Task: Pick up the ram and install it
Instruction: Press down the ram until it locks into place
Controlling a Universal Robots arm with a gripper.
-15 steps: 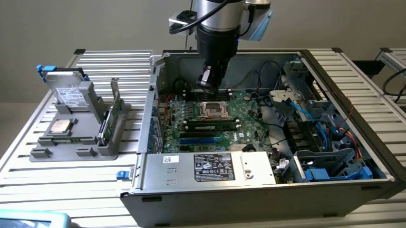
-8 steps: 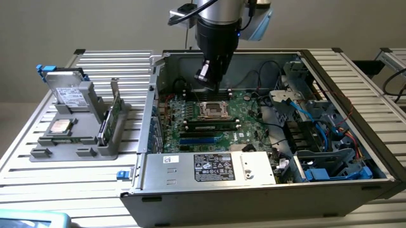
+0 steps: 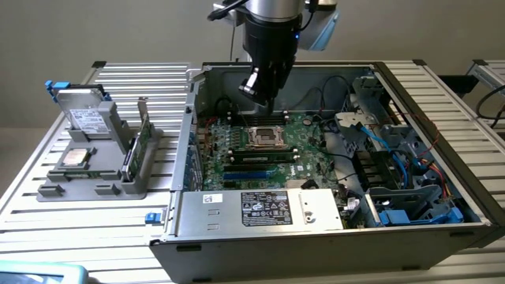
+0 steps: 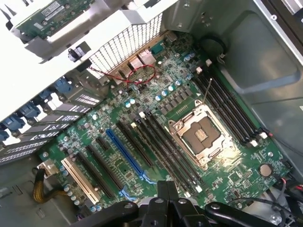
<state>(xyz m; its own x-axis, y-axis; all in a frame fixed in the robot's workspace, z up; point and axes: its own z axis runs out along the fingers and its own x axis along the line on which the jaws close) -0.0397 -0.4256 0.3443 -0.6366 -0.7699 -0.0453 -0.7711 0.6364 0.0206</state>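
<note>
- Slatted metal table (image 3: 47, 201) carries an open computer case (image 3: 316, 236), and to the exterior view's left of it a grey holder (image 3: 103, 177) with spare parts.
- You have the gripper (image 4: 166, 188) up over the main board (image 3: 304, 142), towards the back wall of the case, touching nothing.
- Your jaws are pressed together with nothing between them. The wrist view shows the two fingers (image 4: 162, 189) meeting above the board's long slots.
- Look for the ram (image 3: 264, 157) on the board: a long, thin strip with a greenish face lying along one of the black slots (image 3: 261, 167). It appears seated there, though you cannot tell whether the end latches have closed.
- That strip sits just on the near side of the square processor socket (image 3: 262, 137), with a blue slot (image 3: 251, 175) a little nearer the camera.
- Relative to your jaws, the ram lies lower and further forward in the case, well apart from them.
- On the holder you can see a drive (image 3: 85, 118) standing at the back, a square silver chip (image 3: 77, 157) lying flat, and a taller green card (image 3: 136, 151) standing on edge.
</note>
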